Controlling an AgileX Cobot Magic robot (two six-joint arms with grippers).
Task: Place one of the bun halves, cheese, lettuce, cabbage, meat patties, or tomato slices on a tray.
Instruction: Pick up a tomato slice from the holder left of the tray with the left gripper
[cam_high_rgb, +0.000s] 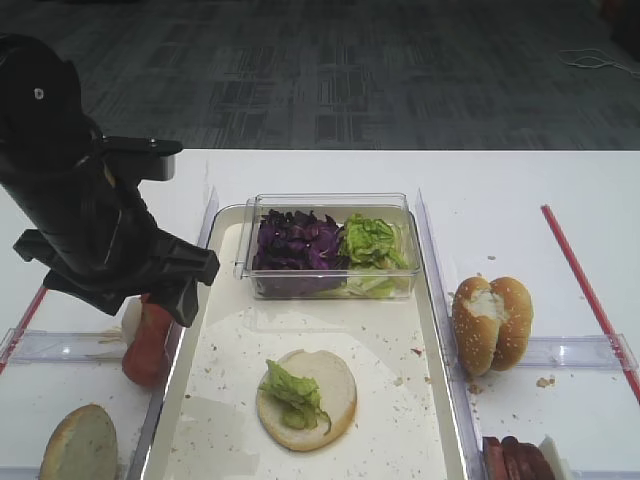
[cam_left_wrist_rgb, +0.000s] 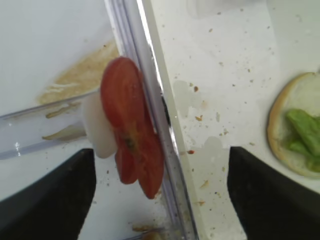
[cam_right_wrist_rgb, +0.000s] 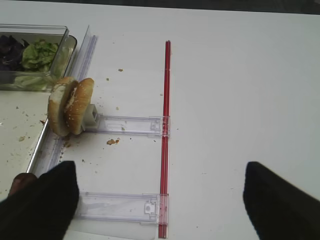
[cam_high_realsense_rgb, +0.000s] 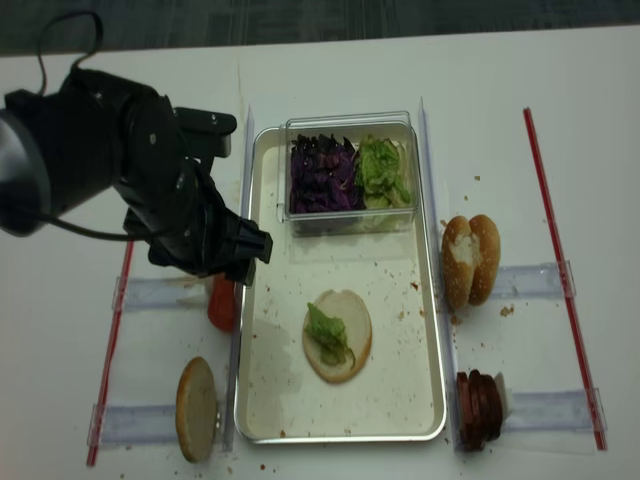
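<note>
Tray: a cream tray (cam_high_rgb: 432, 330) lies mid-table, speckled with crumbs.
On the tray: one bun half (cam_high_rgb: 318, 392) sits cut face up with a piece of lettuce (cam_high_rgb: 294, 392) on it. A clear box (cam_high_rgb: 330, 205) at the far end holds purple cabbage (cam_high_rgb: 295, 240) and more lettuce.
Done so far: judging by this, a bun base and lettuce are already placed.
Left to do: tomato, patty and top bun all sit off the tray.
Tomato slices: (cam_left_wrist_rgb: 131, 125) stand on edge in a clear holder (cam_left_wrist_rgb: 45, 131), just outside the tray's left rim.
Left gripper: (cam_left_wrist_rgb: 160, 192) hangs over the tomato, jaws spread wide either side, nothing held.
Right gripper: (cam_right_wrist_rgb: 160, 197) spread apart and bare, over the table right of the tray.
Other food: two seeded bun halves (cam_high_rgb: 492, 322) stand on edge to the right; patties (cam_high_rgb: 518, 460) sit nearer, at the right; another bun half (cam_high_rgb: 80, 442) is near left.
Surface: white table (cam_high_rgb: 540, 190) with red strips (cam_high_rgb: 585, 290) and scattered crumbs.
Room: grey patterned carpet (cam_high_rgb: 330, 70) lies beyond.
</note>
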